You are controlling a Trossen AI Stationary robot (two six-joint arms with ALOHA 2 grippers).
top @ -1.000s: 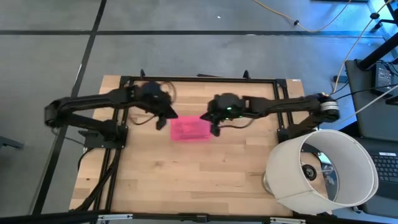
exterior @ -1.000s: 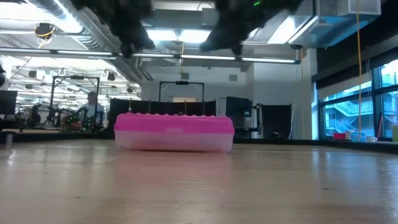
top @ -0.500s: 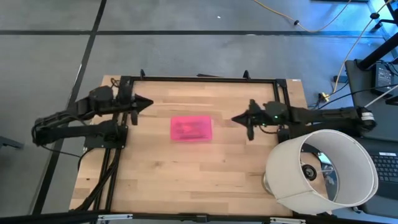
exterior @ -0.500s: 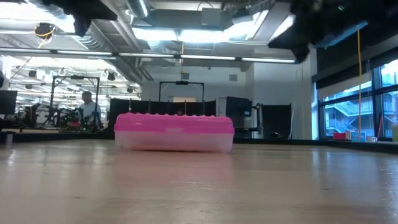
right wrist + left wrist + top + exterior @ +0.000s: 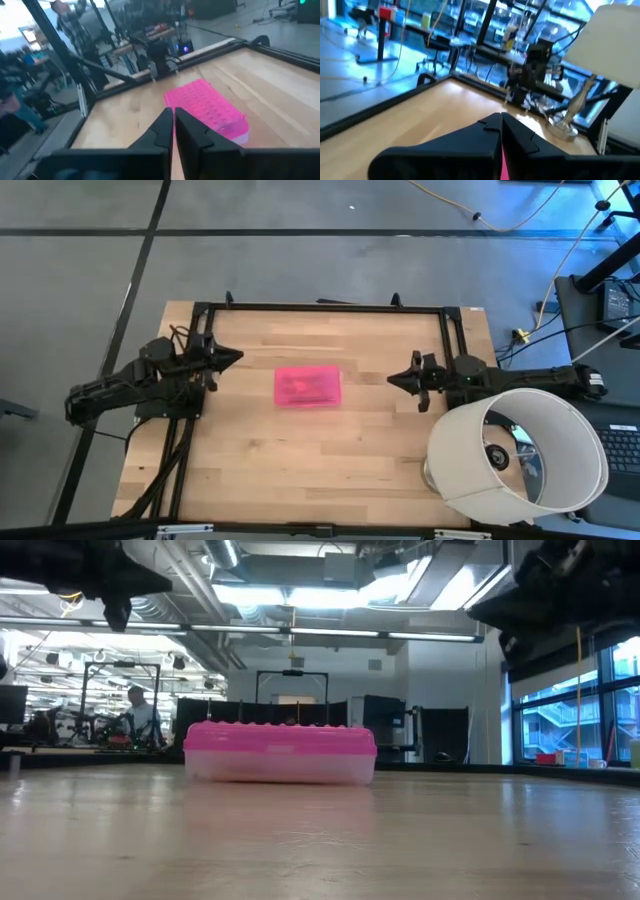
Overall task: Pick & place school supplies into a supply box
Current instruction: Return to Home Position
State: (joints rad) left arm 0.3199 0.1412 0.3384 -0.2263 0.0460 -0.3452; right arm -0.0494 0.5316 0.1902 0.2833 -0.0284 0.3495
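Supply box [image 5: 307,386], pink lid shut, lies flat on the wooden table [image 5: 300,470], between my two grippers and well apart from both. My left arm sits folded high to the box's left, and my left gripper [image 5: 232,356] points toward the box with its fingers [image 5: 470,140] pressed together at the tips, gripping nothing. My right arm reaches in level from the box's right. My right gripper [image 5: 393,379] aims back at the box, fingers closed to a sliver, empty as well. What lies inside the box I cannot tell.
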